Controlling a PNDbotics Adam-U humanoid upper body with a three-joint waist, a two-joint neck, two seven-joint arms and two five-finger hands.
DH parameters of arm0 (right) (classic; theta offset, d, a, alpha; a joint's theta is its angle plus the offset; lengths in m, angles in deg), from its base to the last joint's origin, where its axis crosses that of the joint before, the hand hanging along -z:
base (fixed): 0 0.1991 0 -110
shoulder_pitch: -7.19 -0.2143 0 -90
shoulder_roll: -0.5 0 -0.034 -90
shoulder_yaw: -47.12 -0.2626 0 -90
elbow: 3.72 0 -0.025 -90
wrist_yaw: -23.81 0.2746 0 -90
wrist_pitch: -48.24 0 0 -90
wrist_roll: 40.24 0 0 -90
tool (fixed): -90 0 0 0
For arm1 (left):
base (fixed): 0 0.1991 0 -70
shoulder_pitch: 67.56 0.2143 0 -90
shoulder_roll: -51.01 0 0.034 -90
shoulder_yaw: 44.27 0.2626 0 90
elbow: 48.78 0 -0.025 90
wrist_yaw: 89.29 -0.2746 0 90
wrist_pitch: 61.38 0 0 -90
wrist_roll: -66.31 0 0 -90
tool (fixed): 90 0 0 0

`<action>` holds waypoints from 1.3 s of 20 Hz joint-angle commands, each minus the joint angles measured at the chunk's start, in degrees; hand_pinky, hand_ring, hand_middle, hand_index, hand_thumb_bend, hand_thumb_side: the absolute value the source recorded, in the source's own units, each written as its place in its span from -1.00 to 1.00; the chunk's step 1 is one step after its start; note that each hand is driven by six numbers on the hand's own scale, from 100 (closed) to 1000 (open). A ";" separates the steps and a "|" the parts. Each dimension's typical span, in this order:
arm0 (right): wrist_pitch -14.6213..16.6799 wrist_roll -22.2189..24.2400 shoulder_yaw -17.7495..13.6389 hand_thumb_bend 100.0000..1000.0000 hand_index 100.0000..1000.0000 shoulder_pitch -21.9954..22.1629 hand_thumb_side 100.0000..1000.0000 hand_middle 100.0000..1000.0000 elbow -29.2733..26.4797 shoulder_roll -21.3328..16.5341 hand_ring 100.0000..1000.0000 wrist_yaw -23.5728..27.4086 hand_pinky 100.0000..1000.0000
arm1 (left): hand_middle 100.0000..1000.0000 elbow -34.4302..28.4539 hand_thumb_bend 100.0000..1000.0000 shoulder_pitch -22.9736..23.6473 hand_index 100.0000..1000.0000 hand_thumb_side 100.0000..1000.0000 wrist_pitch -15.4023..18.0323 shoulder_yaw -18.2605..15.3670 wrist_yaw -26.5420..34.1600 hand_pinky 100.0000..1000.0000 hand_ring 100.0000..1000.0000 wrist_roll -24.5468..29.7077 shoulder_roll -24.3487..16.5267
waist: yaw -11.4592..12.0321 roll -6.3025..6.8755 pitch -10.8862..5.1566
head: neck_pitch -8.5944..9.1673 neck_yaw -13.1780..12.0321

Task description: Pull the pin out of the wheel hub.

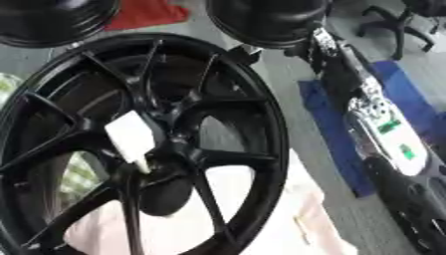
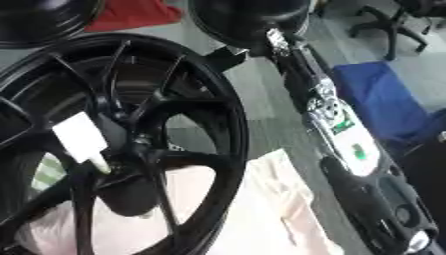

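Observation:
A large black wheel hub [image 1: 261,124] with thin spokes stands tilted and fills the left of both views. A white blocky pin [image 1: 132,139] sticks out of its centre, with a narrow tip pointing down. My right arm [image 2: 340,129], black with silver joints and green marks, runs from the lower right up toward the top middle. Its hand [image 1: 247,53] shows only as a dark shape at the upper right of the wheel's rim, well away from the pin. Whether it touches the rim is unclear. My left hand is out of sight.
A second black wheel [image 1: 52,20] lies at the top left and a dark round object [image 1: 266,20] at the top middle. Behind are a red cloth [image 1: 148,12], a blue mat [image 2: 383,99] and an office chair [image 1: 396,25]. Pale cloth [image 1: 287,214] lies under the wheel.

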State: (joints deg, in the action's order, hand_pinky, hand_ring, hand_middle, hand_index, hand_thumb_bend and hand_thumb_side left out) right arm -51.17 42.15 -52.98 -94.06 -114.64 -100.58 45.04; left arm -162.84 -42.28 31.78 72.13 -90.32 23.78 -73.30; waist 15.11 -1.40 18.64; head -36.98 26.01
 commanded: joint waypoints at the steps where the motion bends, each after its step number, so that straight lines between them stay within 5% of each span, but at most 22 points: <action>1: 0.08 0.59 0.16 -1.00 0.36 -0.96 0.42 -0.09 -0.88 -1.79 0.41 0.19 1.00 | 0.38 -0.53 -0.03 -3.01 0.62 0.07 -2.11 0.41 0.13 0.62 0.38 2.16 2.05 | -0.37 -0.11 -1.14 | 1.36 -0.36; 18: -0.70 1.95 1.13 -1.00 0.36 -2.52 0.44 -0.09 -0.47 -0.72 0.41 0.78 1.00 | 0.33 5.50 0.04 -11.00 0.60 0.07 -6.16 6.48 0.51 0.63 0.27 2.71 13.82 | -1.48 0.20 -0.90 | 0.32 -2.68; 21: -0.75 1.96 1.07 -1.00 0.36 -2.51 0.44 -0.09 -0.44 -0.67 0.41 0.81 1.00 | 0.30 6.59 0.15 -10.57 0.60 0.13 -10.64 7.46 -0.53 0.65 0.23 -0.01 13.74 | -1.57 0.52 -0.94 | 0.24 -2.41; 26: -1.03 1.91 1.02 -1.00 0.36 -2.32 0.45 -0.08 -0.26 -0.55 0.41 0.79 1.00 | 0.33 4.08 0.23 -9.68 0.65 0.16 -25.45 9.38 -2.52 0.68 0.28 -5.14 12.19 | -1.38 1.08 -0.99 | -0.37 -1.23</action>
State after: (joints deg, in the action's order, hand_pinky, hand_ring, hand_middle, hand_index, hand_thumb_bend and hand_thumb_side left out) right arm -52.14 43.97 -51.65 -95.92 -114.57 -100.40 45.55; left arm -157.72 -51.22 9.69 81.73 -92.22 19.79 -59.42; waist 13.73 -0.34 18.74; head -37.19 24.39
